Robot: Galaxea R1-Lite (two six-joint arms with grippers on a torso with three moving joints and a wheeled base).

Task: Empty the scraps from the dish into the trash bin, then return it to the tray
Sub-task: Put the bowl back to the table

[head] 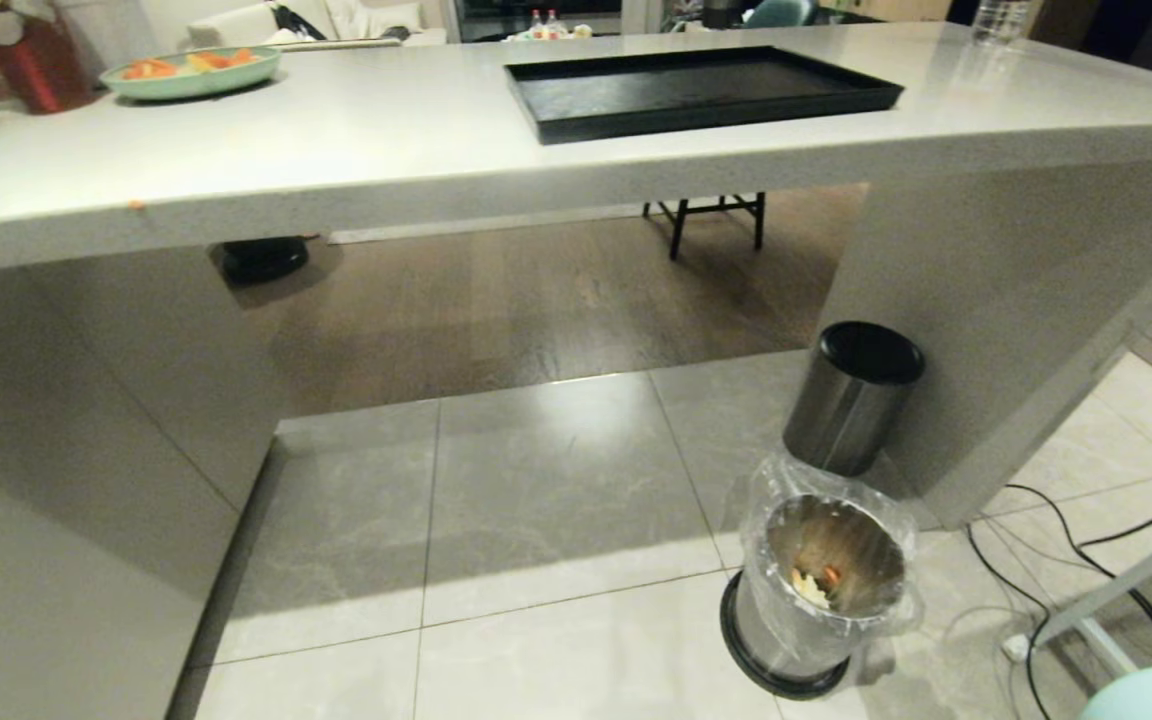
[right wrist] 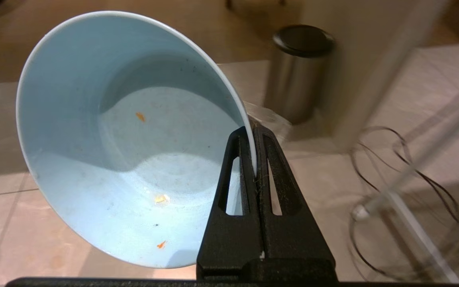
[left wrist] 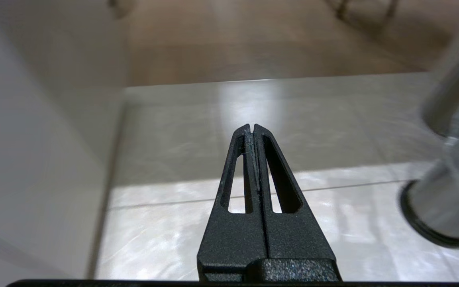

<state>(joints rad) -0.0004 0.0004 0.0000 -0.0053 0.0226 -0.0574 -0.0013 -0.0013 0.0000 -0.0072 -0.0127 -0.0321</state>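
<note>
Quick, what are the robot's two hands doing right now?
Left gripper: shut, holding nothing.
Right gripper: shut on the rim of the blue bowl.

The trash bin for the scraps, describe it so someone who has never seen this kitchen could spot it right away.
Find the long pale counter and look at the tiled floor by its right-hand support. Two steel bins stand there; the trash bin is the nearer one. It is open-topped, lined with a crinkly clear bag, with scraps inside, unlike the black-lidded bin behind it.

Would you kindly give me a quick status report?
Right gripper shut on bowl rim; left gripper shut, empty. Scraps in bin. Tray bare on counter, nothing blocking.
</note>
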